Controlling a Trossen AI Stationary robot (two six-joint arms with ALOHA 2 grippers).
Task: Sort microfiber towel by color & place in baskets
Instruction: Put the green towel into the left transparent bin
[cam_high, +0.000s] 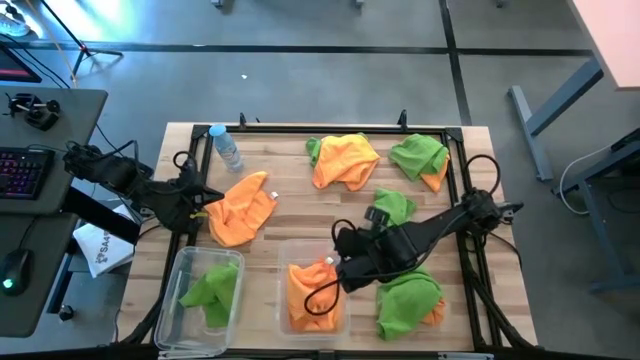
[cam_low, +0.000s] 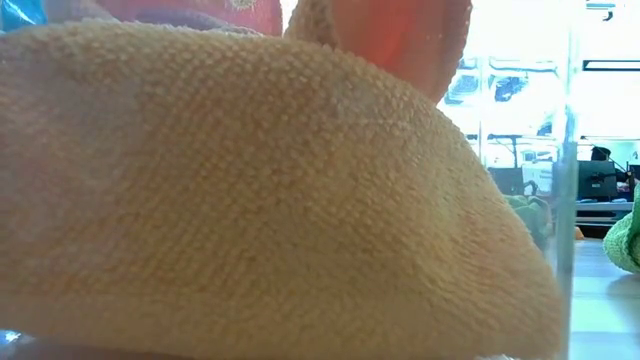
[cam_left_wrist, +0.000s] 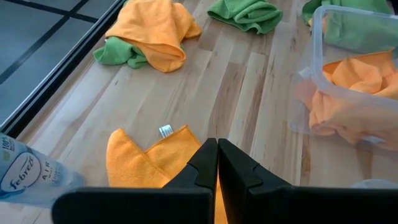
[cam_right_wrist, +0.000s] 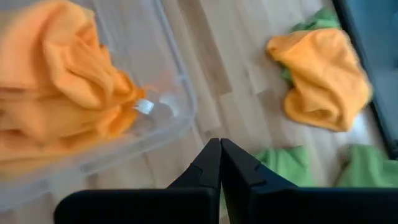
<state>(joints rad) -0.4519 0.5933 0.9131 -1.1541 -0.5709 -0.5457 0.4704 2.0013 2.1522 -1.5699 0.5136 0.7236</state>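
Grey floor (cam_high: 330, 25) with dark seams; desk (cam_high: 40, 215) with keyboard (cam_high: 22, 172); possibly bright windows (cam_low: 520, 85) behind.

Worktop (cam_high: 290, 215) centre strip bare – passable. Far edge blocked by spray bottle (cam_high: 226, 146) and towel heaps (cam_high: 345, 160); near edge taken by both baskets (cam_high: 198, 300).

Orange towels (cam_high: 313, 295) in right tub (cam_high: 343, 318), green towel (cam_high: 212, 290) in left tub (cam_high: 176, 318)

Two baskets sit side by side at the surface's (cam_high: 270, 225) near edge, the left basket (cam_high: 178, 312) and right basket (cam_high: 342, 312) each holding a towel. More towels lie scattered behind them; a bottle (cam_high: 226, 147) lies at the far left corner.
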